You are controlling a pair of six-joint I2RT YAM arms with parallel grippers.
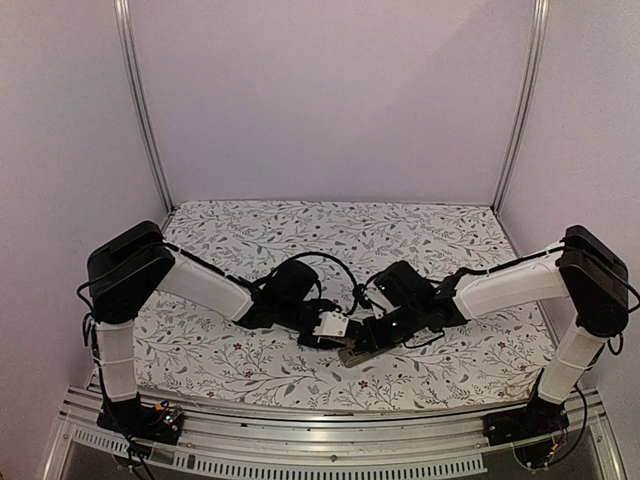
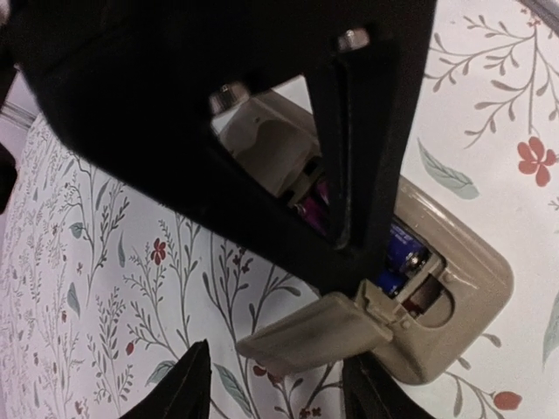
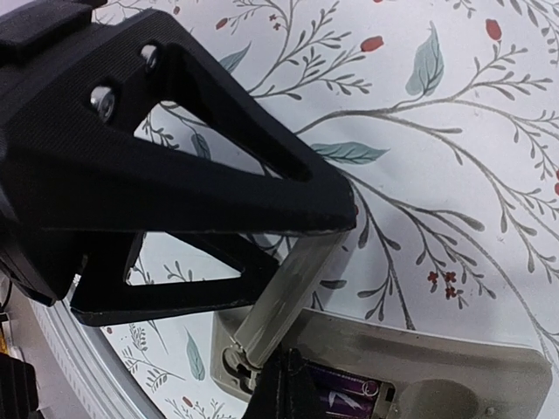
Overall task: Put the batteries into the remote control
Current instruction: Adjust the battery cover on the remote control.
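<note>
The remote control (image 1: 362, 352) lies near the middle of the front half of the flower-patterned surface (image 1: 250, 230), between the tips of the two arms. It lies face down, so only its grey-tan back shows, a rounded rectangular shell. Its battery compartment is open. The cover (image 2: 310, 336), a thin tan flap, is hinged at one end of the bay and swung away from the shell.

The batteries (image 2: 403, 253) lie inside the bay, side by side along its length. They are dark with glossy blue and purple labelling. The black finger of the other arm crosses over the compartment and hides their middle part.

The left claw (image 2: 275, 393) hangs at the free end of the raised cover with its jaws partly apart and nothing clearly between them. The cover's edge lies just beyond its tips.

The right claw (image 3: 341, 218) has its jaws brought fully together. Its tips meet at the hinge end of the raised cover. Whether they pinch that end or only press against it, I cannot tell.
</note>
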